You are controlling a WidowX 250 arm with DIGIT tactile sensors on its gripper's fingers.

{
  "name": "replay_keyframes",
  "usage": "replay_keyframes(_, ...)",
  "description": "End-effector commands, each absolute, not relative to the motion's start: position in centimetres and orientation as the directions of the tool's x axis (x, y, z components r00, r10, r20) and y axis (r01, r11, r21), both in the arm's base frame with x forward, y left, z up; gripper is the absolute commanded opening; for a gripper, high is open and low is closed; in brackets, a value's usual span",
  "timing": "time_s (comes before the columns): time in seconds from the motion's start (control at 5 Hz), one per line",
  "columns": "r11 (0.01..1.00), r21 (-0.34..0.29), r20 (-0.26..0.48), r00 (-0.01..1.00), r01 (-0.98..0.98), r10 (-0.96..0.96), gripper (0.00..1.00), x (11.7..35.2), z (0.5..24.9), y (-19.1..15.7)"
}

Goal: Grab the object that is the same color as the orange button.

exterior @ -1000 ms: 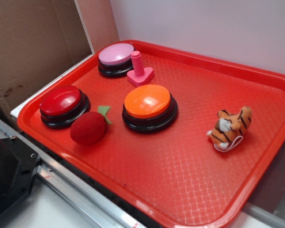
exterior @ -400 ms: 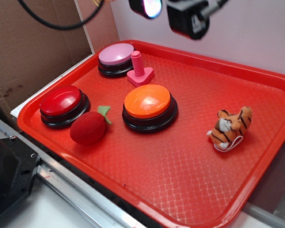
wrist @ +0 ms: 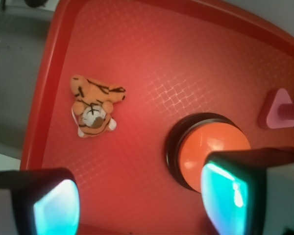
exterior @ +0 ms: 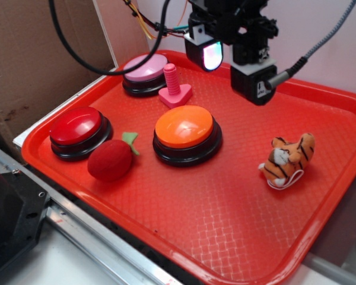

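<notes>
Wrist: tiger (wrist: 94,105) beyond spread fingers (wrist: 56,205).

The arm (exterior: 225,18) is black and blocky, with black, grey and thin coloured cables (exterior: 107,65) running off it. Its gripper (wrist: 137,200) has dark fingers (wrist: 225,188) with glossy pads that shine cyan.

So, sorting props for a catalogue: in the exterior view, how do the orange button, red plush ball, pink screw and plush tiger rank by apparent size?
Largest to smallest:
1. orange button
2. red plush ball and plush tiger, too alike to separate
3. pink screw, though farthest back
</notes>
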State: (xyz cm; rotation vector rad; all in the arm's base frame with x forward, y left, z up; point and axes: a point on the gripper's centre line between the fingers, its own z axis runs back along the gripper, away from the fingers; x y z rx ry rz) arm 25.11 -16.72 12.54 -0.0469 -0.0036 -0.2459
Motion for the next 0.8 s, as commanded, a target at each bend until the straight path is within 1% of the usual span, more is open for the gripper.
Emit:
replay_keyframes(0.0,0.966,-0.062,0.059,0.967,0.250,-0.247,1.00,25.2,13.9,-16.9)
replay_keyframes(0.2,0.956,-0.138,0.050,0.966,0.258,-0.253,1.00,24.5,11.8,-17.0)
replay_keyframes(0.4,0.948,-0.143,0.034,0.959,0.284,-0.282,1.00,25.0,10.1,-17.8)
replay_keyframes(0.6,0.935,-0.157,-0.007,0.946,0.319,-0.324,1.00,26.1,7.4,-19.5)
